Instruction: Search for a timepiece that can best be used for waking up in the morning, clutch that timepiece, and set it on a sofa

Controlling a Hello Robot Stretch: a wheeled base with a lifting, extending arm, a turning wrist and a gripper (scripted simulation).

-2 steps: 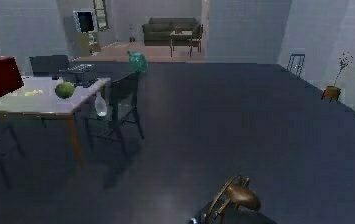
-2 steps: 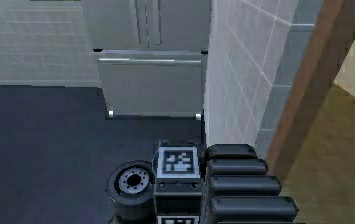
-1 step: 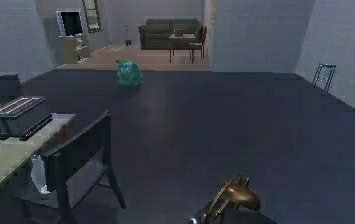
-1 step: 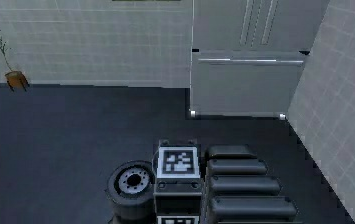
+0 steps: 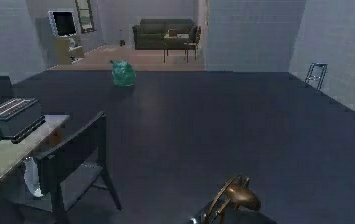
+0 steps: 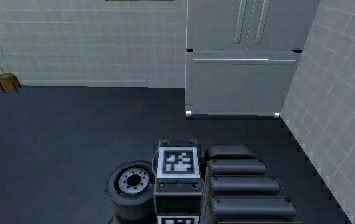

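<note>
The gripper (image 6: 134, 187) is the brass-coloured piece low in the forward view, over the near edge of the dark floor (image 6: 75, 130). Its fingers cannot be made out, so neither their setting nor whether it has hold of anything can be told. The arm (image 6: 240, 185) lies to the side as a row of dark segments.

At the dark floor's far edge stands a pale fridge (image 6: 243, 60), and a potted plant (image 6: 5, 76) sits at the far left corner.

Ahead, the sofa (image 5: 165, 33) stands well beyond the dark floor's far end, in a lighter-floored room, with 1 chair (image 5: 191, 41) just beside it. A teal object (image 5: 122, 72) sits on the dark floor near that far end. At the near left are a desk (image 5: 5, 158) carrying a grey box (image 5: 11, 118) and a dark chair (image 5: 80, 160). The brass-coloured gripper is at the near edge. Which small shape, if any, is the timepiece cannot be told.
</note>
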